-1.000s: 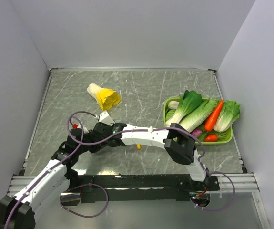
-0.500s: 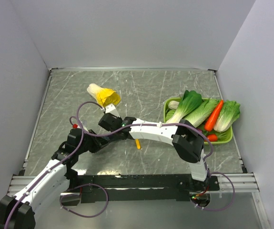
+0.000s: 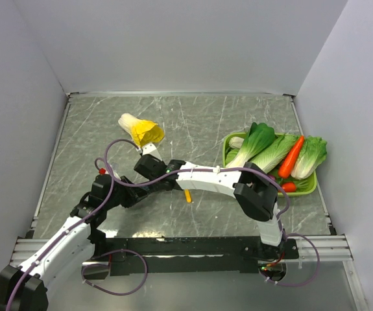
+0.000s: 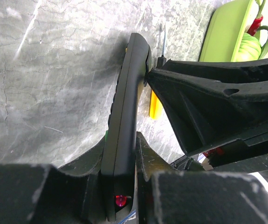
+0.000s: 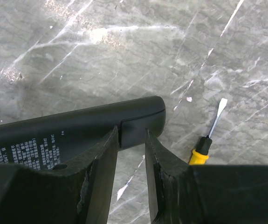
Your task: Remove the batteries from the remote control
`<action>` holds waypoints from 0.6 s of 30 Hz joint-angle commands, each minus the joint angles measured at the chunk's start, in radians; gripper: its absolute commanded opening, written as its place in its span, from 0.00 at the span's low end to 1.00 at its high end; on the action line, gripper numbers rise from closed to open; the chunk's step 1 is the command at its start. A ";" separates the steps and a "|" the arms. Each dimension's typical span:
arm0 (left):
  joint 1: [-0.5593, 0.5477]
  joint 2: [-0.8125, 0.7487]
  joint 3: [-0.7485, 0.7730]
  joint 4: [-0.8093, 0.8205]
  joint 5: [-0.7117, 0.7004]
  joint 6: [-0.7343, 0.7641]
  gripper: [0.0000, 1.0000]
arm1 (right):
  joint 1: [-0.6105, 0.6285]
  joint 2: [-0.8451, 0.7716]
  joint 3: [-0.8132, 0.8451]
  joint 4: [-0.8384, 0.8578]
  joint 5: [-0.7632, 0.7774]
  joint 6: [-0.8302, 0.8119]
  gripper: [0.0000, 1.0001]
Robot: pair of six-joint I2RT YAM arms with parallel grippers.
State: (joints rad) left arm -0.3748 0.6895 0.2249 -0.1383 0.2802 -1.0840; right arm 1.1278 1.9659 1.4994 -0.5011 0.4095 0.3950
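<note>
Gripping the remote control edge-on at its near end, the left pincer is clamped on it, holding it over the marbled surface. On the right pincer the jaws stand narrowly apart, nothing between them, fingertips set against the remote's far end at the cover seam. A yellow-handled screwdriver lies on the surface just beside that end.

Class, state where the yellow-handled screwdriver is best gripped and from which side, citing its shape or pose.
Grip the screwdriver by its yellow handle, from above: it lies flat on the table, and the handle is thicker than the thin shaft.
</note>
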 commanded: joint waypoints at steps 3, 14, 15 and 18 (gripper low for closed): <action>-0.004 0.010 0.002 -0.087 -0.022 0.039 0.01 | 0.000 -0.050 -0.007 0.027 -0.012 0.007 0.37; -0.006 0.013 0.002 -0.086 -0.022 0.041 0.01 | 0.000 -0.058 -0.013 0.032 -0.028 0.013 0.36; -0.006 0.013 0.002 -0.086 -0.022 0.039 0.01 | 0.000 -0.056 -0.008 0.024 -0.029 0.013 0.36; -0.006 0.013 0.002 -0.086 -0.021 0.041 0.01 | 0.000 -0.050 -0.010 0.022 -0.037 0.016 0.36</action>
State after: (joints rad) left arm -0.3748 0.6891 0.2249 -0.1379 0.2802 -1.0821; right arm 1.1278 1.9659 1.4963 -0.4938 0.3847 0.3992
